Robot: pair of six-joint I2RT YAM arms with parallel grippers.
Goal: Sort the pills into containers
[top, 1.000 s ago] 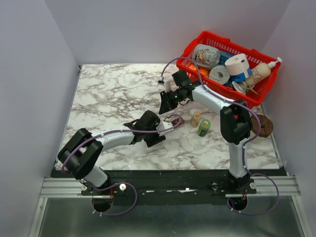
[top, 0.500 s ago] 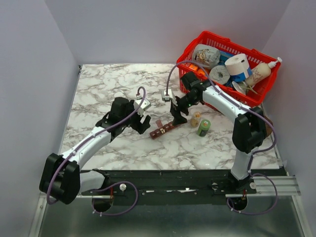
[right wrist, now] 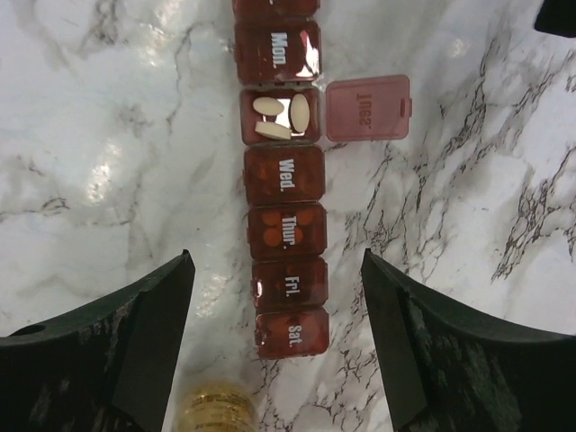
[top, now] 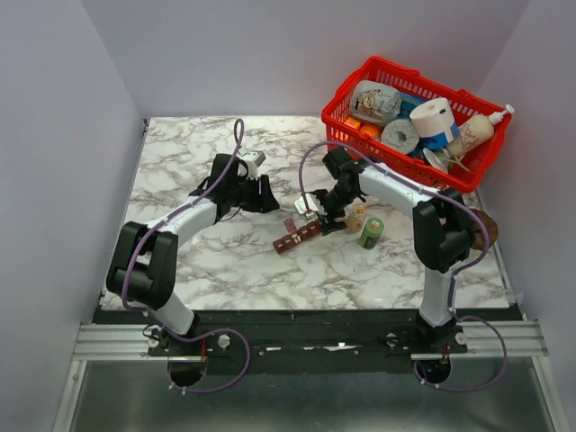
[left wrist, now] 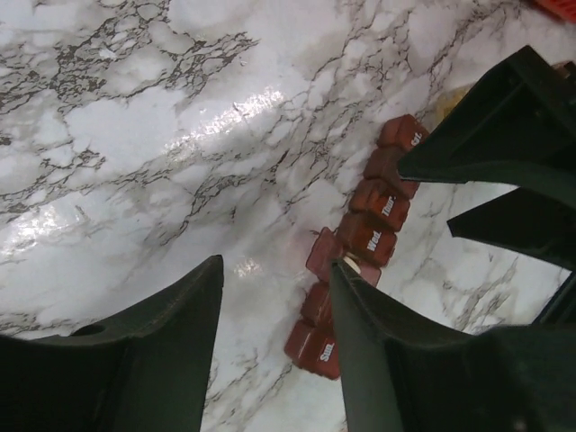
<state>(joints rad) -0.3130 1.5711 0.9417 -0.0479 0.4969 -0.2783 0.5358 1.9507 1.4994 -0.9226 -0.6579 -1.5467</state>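
Left gripper (left wrist: 274, 270) backing away to the far left of the pill organiser (right wrist: 286, 232), jaws apart, empty. Right gripper (right wrist: 274, 259), wide and empty, now hovering over it mid-table. Tuesday cell (right wrist: 279, 115) standing open, white pills (right wrist: 300, 112) inside; lid-closing likely next.

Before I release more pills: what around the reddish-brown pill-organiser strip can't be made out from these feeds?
Right wrist view: the reddish-brown plastic pill-organiser strip runs off the top edge, cutting its first cell.
Same view: tinted closed lids blur the contents; uncountable.
Small amber bottle: cut by that view's bottom edge; label too small in the top view.
Left wrist view: a finger of the left gripper covers part of the open cell.
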